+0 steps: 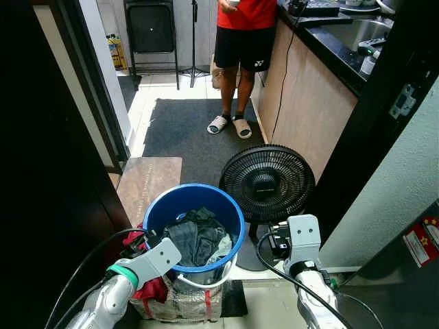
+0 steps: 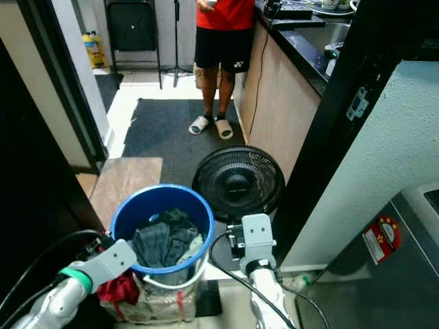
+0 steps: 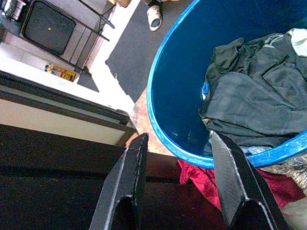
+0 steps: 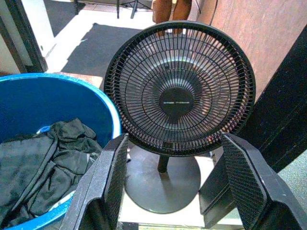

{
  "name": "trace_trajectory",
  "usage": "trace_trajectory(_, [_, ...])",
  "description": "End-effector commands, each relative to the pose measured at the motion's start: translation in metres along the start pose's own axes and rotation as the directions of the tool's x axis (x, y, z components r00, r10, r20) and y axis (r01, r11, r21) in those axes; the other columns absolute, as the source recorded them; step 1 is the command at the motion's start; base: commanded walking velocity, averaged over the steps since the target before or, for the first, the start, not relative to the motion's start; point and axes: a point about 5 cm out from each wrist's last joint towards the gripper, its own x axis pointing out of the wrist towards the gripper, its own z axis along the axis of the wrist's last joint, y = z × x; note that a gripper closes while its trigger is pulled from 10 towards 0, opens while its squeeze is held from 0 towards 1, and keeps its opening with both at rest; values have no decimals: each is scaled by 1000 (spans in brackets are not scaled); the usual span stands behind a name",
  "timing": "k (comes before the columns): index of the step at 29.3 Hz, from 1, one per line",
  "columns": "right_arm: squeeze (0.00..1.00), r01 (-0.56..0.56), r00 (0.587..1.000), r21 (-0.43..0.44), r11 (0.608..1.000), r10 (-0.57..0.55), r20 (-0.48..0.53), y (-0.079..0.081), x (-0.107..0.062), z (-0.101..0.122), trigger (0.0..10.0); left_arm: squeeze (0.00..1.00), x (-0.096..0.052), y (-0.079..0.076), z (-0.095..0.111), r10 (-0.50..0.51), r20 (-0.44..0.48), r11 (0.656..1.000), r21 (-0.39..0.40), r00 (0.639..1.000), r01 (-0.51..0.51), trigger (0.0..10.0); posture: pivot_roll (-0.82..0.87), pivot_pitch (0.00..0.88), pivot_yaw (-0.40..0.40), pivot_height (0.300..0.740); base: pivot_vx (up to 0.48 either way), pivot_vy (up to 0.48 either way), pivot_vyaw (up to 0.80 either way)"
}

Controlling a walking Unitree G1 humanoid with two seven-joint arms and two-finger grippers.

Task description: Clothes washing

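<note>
Blue bucket (image 1: 194, 226): in the left eye view it stands on a wrapped box just ahead of the robot, left of the black floor fan (image 1: 267, 183), with dark clothes (image 1: 199, 236) heaped inside.
Left pincer (image 1: 140, 241): low on the left, at the bucket's near-left rim; from this height I cannot tell its opening.
Right pincer (image 1: 278, 240): low on the right, just right of the fan's base, further from the clothes than the left one.
Red garment (image 1: 152, 288): hangs outside the bucket on its near-left side, under the left arm.
Person (image 1: 240, 41): stands far off on the dark mat beside the bench (image 1: 329, 41), well apart from the bucket.
Right eye view: same layout; the bucket sits left of centre, the fan just to its right, touching or nearly so.
Left wrist view: fingers (image 3: 125, 182) spread wide and empty, straddling the blue rim; the clothes lie ahead and inside the bucket.
Right wrist view: fingers (image 4: 109, 177) wide apart and empty, aimed at the fan; the bucket and clothes sit off to one side.
Key relation: the clothes lie forward and slightly right of the left pincer, which is the nearer one, so I judge it better placed to reach in.
Long axis: the heap is crumpled with no clear length.
</note>
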Motion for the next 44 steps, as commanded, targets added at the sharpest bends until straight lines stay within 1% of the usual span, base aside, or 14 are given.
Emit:
trace_trajectory(1, [0, -4, 1000, 4, 1000, 4, -21, 2, -3, -4, 10000, 0, -3, -3, -5, -19, -15, 1000, 1, 1000, 19, 10000, -13, 43, 68, 740, 0, 0, 0])
trace_trajectory(11, [0, -7, 1000, 1, 1000, 7, -18, 3, -2, -2, 10000, 0, -3, 0, -3, -34, -16, 999, -25, 999, 33, 10000, -16, 41, 66, 740, 0, 0, 0])
trace_trajectory(19, [0, 7, 1000, 2, 1000, -7, -11, 0, -3, -1, 10000, 0, -2, 1, -2, -34, -15, 999, -26, 999, 34, 10000, -23, 44, 74, 740, 0, 0, 0])
trace_trajectory(26, [0, -3, 1000, 9, 1000, 3, -11, 4, -4, -1, 10000, 0, -2, 2, -1, -35, -13, 999, -27, 999, 35, 10000, -24, 47, 71, 740, 0, 0, 0])
trace_trajectory(44, [0, -5, 1000, 9, 1000, 5, -18, 5, -4, -2, 10000, 0, -4, 4, -4, -38, -18, 999, -30, 999, 38, 10000, -12, 45, 73, 740, 0, 0, 0])
